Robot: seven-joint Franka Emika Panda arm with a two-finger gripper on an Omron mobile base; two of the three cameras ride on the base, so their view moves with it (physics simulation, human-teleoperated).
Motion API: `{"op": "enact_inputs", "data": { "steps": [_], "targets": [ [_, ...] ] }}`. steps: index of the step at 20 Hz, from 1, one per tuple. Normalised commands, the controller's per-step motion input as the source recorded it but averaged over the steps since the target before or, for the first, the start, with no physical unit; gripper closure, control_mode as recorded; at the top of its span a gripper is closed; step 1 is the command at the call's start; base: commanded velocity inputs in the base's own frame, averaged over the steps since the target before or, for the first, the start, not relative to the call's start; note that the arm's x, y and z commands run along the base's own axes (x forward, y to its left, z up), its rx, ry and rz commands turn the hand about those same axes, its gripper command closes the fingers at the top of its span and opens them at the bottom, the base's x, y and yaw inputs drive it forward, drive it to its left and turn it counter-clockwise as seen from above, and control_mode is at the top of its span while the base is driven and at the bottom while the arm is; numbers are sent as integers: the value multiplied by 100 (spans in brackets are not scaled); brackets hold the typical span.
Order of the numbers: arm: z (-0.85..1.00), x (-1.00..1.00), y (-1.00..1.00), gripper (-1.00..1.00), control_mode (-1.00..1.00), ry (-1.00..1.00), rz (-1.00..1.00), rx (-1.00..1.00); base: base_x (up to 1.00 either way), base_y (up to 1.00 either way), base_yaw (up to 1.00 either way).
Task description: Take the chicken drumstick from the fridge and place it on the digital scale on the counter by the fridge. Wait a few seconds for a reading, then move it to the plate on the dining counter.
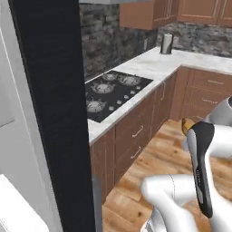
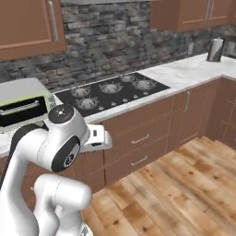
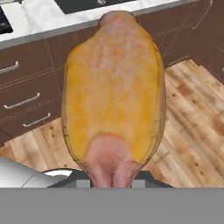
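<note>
Tool (image 3: 113, 183) clamped about half open on chicken drumstick (image 3: 113, 94), over open wood floor (image 3: 192, 113), w/ drawer fronts (image 3: 30, 87) ahead.

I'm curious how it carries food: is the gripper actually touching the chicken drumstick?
Touching. In the hand view the chicken drumstick rises straight from the gripper, its paler end pinched at the bottom.

Drumstick (image 3: 113, 92): matt, finely pebbled golden skin, smoother pink at one end. Fridge (image 1: 54, 118): matt black side. Worktop (image 2: 184, 73): polished veined marble. Hob (image 2: 110, 91): glossy black glass. Drawers (image 2: 138, 143): satin brown wood, metal handles. Floor (image 2: 175, 193): wood planks. Wall (image 2: 120, 37): rough stone.
</note>
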Motion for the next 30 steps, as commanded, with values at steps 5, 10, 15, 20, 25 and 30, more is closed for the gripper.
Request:
{"op": "enact_inputs", "data": {
  "steps": [5,10,15,20,25,30],
  "targets": [
    [0,0,0,100,100,0,0,0,48,-38,78],
    [0,0,0,100,100,0,0,0,28,-7,81],
    [0,0,0,100,100,0,0,0,5,2,64],
    [0,0,0,100,100,0,0,0,5,-46,43],
    [0,0,0,100,100,0,0,0,31,-16,25],
    [0,0,0,100,100,0,0,0,59,-7,18]
  ]
}}
